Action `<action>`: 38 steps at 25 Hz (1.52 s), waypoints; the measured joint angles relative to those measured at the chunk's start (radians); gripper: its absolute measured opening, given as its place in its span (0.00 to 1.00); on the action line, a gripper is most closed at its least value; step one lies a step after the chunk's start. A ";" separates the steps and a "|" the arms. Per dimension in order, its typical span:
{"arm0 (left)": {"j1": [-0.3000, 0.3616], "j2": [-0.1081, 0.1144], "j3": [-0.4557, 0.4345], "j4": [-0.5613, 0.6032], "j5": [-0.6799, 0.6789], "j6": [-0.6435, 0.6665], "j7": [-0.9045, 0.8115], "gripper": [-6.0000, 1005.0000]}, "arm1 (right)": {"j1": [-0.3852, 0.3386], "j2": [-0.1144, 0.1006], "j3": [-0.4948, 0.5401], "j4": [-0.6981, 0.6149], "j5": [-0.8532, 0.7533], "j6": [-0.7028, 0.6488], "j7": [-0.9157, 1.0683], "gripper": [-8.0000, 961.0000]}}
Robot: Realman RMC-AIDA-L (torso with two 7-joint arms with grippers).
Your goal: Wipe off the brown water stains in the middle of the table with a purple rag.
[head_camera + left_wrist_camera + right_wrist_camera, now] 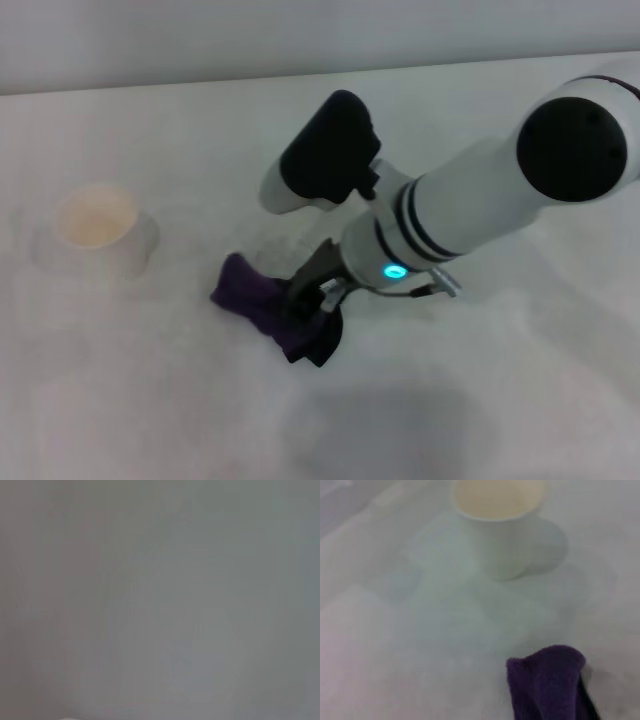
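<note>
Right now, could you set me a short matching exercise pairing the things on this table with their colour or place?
Column one:
1. purple rag
2. paper cup
3. right gripper
4. table

Column two:
A. broad white surface under everything
B. white, standing upright on the robot's left side
C. dark, bunched in folds near the middle
D. down at the cloth, at the end of the white arm

Pairs: 1-C, 2-B, 3-D, 4-A
</note>
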 joint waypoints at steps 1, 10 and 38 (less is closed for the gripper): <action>-0.001 0.000 0.000 0.000 0.000 0.000 0.000 0.89 | -0.004 -0.003 0.010 0.010 -0.006 -0.003 0.000 0.14; -0.004 0.000 0.000 0.000 0.000 0.004 0.000 0.89 | -0.152 -0.012 0.290 0.009 -0.178 0.005 -0.023 0.16; -0.005 0.000 0.000 0.002 0.000 0.005 0.000 0.89 | -0.311 -0.011 0.727 0.096 0.560 0.130 -0.828 0.46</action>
